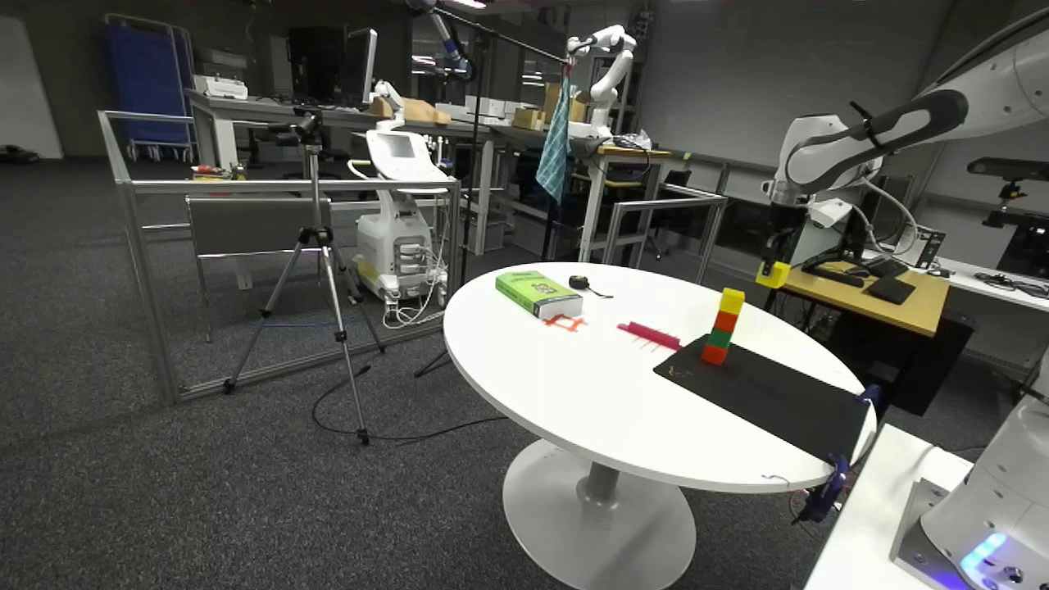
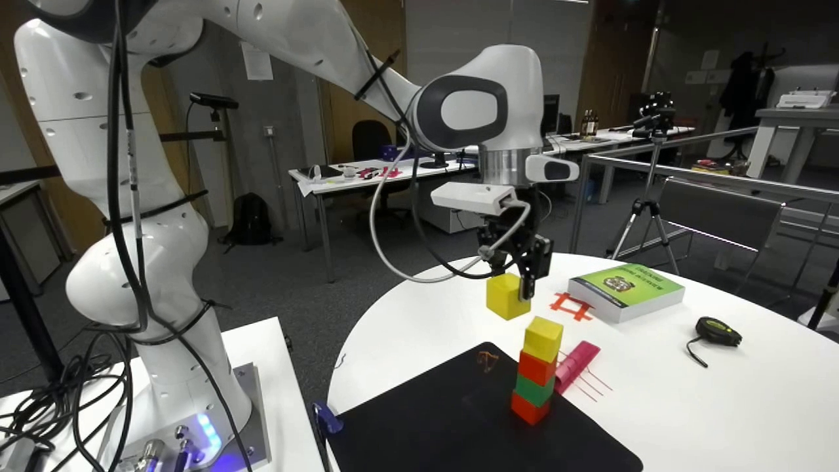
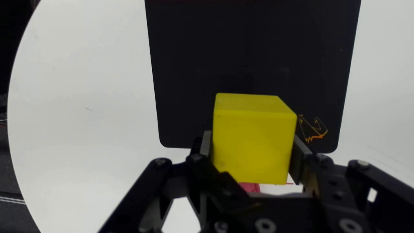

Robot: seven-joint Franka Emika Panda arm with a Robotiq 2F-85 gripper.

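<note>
Dim in both exterior views, darker in the room well beyond the gripper (image 3: pixel 252 149), brightest below on the white tabletop (image 1: pixel 574 385), almost washed out there. Lit from overhead, with glare from a ceiling lamp (image 1: pixel 470 3) high above in an exterior view. Glowing blue at the robot base (image 2: pixel 190 393), well apart. Stretched toward the edges by wide-angle distortion. Sunk to near-black on the mat (image 3: pixel 252 48) beneath, slightly soft at the fingers (image 3: pixel 196 161) in the wrist view.

Open air over the black mat (image 2: pixel 446 416), except the four-block stack (image 2: pixel 536 369) near its edge
</note>
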